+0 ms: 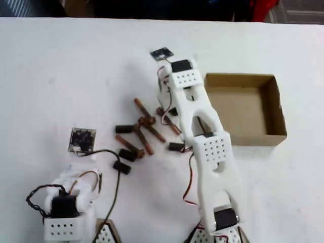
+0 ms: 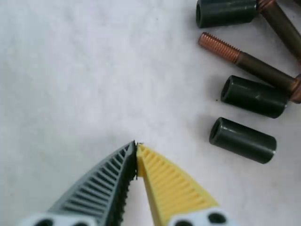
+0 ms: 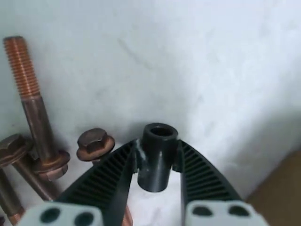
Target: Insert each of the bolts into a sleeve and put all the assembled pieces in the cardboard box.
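Left gripper (image 2: 136, 147): fingers pinched tip to tip with nothing between them, parked low at about 7 o'clock on the table.
Loose sleeve (image 2: 242, 140): black, lying flat near those fingertips, another sleeve just beyond it. From the left arm they lie towards 2 o'clock in the high view.
Bolts (image 1: 143, 132): a coppery heap mid-table, shafts running mostly 11 to 5 o'clock.
Right gripper (image 3: 157, 145): closed on a black sleeve (image 3: 157, 162). Its long axis runs across the fingers, open bore facing up towards the wrist camera.
Hex-head bolt (image 3: 95, 143): lying just beside the held sleeve.
Cardboard box (image 1: 277, 109): at 3 o'clock from the right wrist, no pieces inside.
Deciding relation: I'd say the right arm is much nearer the bolts, which lie towards 9 o'clock of it. A shaft has to line up with that bore.
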Robot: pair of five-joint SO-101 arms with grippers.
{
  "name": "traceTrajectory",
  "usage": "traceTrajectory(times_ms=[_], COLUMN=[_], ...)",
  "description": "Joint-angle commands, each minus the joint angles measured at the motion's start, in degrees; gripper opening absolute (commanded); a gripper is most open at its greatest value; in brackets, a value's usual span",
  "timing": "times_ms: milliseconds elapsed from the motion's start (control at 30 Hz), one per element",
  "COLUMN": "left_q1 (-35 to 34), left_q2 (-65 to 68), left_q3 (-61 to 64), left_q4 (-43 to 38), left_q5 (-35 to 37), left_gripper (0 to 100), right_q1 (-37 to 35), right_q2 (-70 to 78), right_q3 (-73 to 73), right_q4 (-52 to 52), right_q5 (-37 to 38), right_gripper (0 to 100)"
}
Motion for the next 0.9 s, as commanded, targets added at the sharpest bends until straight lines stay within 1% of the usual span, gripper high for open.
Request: traceTrajectory(times_ms=[0, 167, 267, 400, 500, 700, 867], left_q1=[-0.22, -0.22, -0.22, -0.22, -0.22, -0.22, -0.22], left_q2=[-0.31, -0.31, -0.31, -0.31, -0.31, -0.31, -0.31], left_q3=[-0.09, -0.09, -0.09, -0.09, -0.09, -0.09, -0.09], left_q4=[-1.49, -1.49, -1.49, -1.49, -1.49, -1.49, -1.49], left_q5=[0.35, 0.35, 0.35, 0.35, 0.35, 0.35, 0.35], left_gripper=[2, 2, 2, 2, 2, 2, 2], right_q1=[0.66, 0.84, 0.84, 0.75, 0.84, 0.75, 0.48], right_q2=[-0.22, -0.22, -1.19, -4.35, -7.78, -18.68, -33.19], right_q3=[-1.23, -1.14, -2.37, -7.30, -8.18, -3.34, 6.24], right_q4=[0.22, 0.48, 2.95, 9.63, 10.33, 10.51, 10.51], right_q5=[-0.35, -0.35, -0.35, -0.35, -0.70, -0.70, -0.44], right_gripper=[1.2, 2.6, 1.6, 1.6, 1.6, 1.6, 1.6])
